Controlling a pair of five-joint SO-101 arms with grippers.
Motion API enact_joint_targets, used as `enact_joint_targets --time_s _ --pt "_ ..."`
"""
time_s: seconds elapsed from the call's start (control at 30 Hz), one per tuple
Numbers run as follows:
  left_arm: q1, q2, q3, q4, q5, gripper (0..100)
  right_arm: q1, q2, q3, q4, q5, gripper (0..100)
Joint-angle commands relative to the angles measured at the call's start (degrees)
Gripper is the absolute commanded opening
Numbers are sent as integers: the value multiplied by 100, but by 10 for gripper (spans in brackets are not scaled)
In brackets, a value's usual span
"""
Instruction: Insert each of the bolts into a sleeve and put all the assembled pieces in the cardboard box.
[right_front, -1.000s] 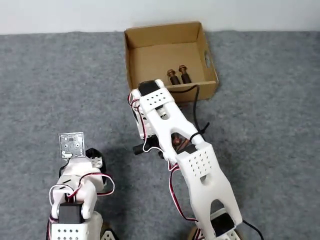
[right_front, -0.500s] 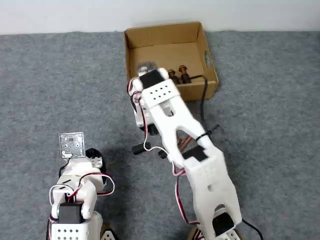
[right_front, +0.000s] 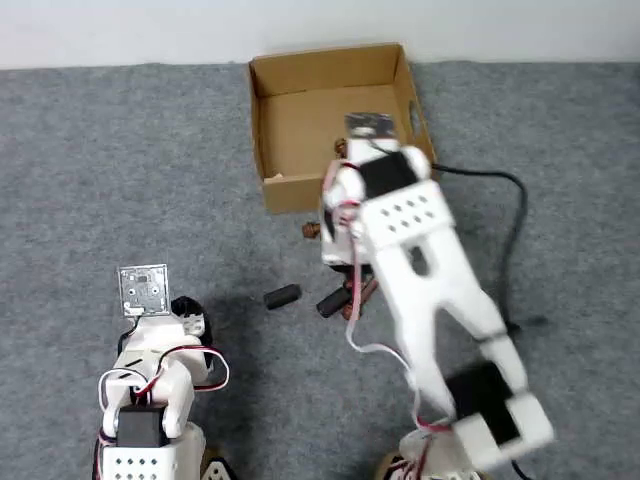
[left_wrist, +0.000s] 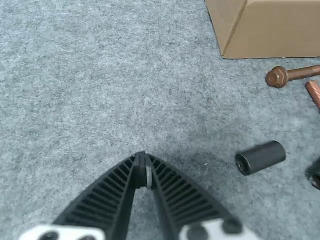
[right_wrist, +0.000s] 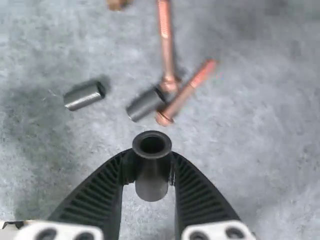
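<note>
My right gripper (right_wrist: 151, 156) is shut on a black sleeve (right_wrist: 151, 172), held upright with its open bore facing the camera, above the carpet. Below it lie two loose black sleeves (right_wrist: 84, 95) (right_wrist: 145, 103) and two copper bolts (right_wrist: 165, 40) (right_wrist: 185, 92), which cross by the second sleeve. In the high view the right arm (right_front: 410, 230) stands over the front wall of the cardboard box (right_front: 262, 130) and hides most of the assembled pieces inside. My left gripper (left_wrist: 141, 167) is shut on nothing, low over bare carpet, with a sleeve (left_wrist: 260, 157) and a bolt (left_wrist: 280, 76) off to one side.
Loose parts lie on the grey carpet just in front of the box: a sleeve (right_front: 283, 296), another sleeve (right_front: 333, 303) and a bolt head (right_front: 311, 229). The left arm (right_front: 150, 340) sits at the near left. A black cable (right_front: 515, 220) trails right of the right arm.
The right arm has lifted and swung right, toward the box's right front corner, uncovering the loose sleeves and bolts on the carpet. The left arm has kept still.
</note>
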Motion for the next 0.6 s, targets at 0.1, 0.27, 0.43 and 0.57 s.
enact_joint_targets --time_s 0.1,0.27,0.43,0.57 --pt "-18 9 -48 -44 -62 5 664 -2352 2031 -1051 -202 9" --pt "0 9 -48 -44 -62 5 1200 -4084 3763 -1763 -158 9" --pt "9 9 -48 -44 -62 5 1789 -5578 4967 -1842 -158 9" --pt "185 9 -48 -44 -62 5 2352 -6580 5679 -1833 -132 9"
